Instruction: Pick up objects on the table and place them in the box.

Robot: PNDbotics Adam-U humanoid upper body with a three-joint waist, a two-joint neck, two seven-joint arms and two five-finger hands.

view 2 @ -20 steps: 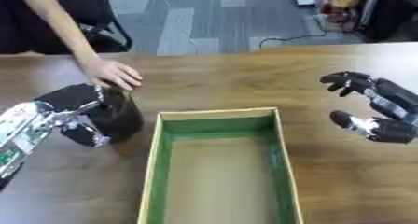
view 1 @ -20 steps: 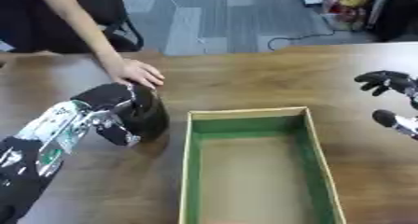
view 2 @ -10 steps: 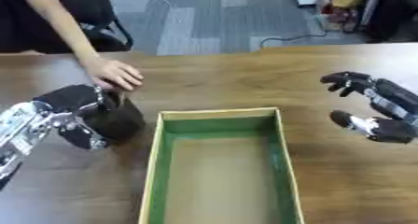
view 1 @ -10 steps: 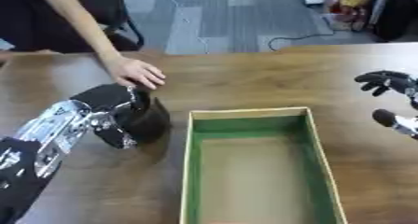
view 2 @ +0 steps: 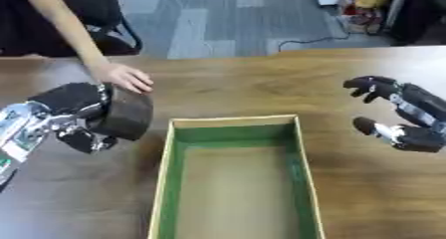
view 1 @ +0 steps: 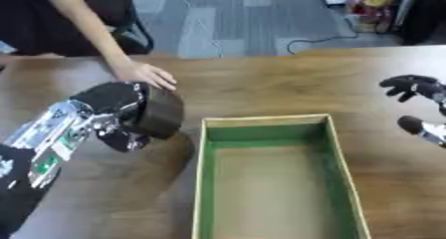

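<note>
**Left hand carrying dark cylinder toward box**

Dark cylindrical object (view 1: 160, 112), squat and brownish-black, sits in the left hand (view 1: 113, 108), off the surface, at 9 o'clock of the box (view 1: 270, 122), just beside its far-left corner. Fingers curled round it from the left, thumb below. A person's bare hand (view 1: 144, 74) at 12 o'clock of the object, touching or nearly so; can't tell which.

Box is open, green-lined, nothing in it. Judgement: transport step, object not yet over the opening. To do it well: move toward 3 o'clock, clear the box's left wall, centre over the green floor, lower before letting go. Watch the person's hand.

Right hand (view 2: 396, 118) idles at 3 o'clock of the box, fingers spread, holding nothing. Wooden surface (view 1: 261, 91) under all.
</note>
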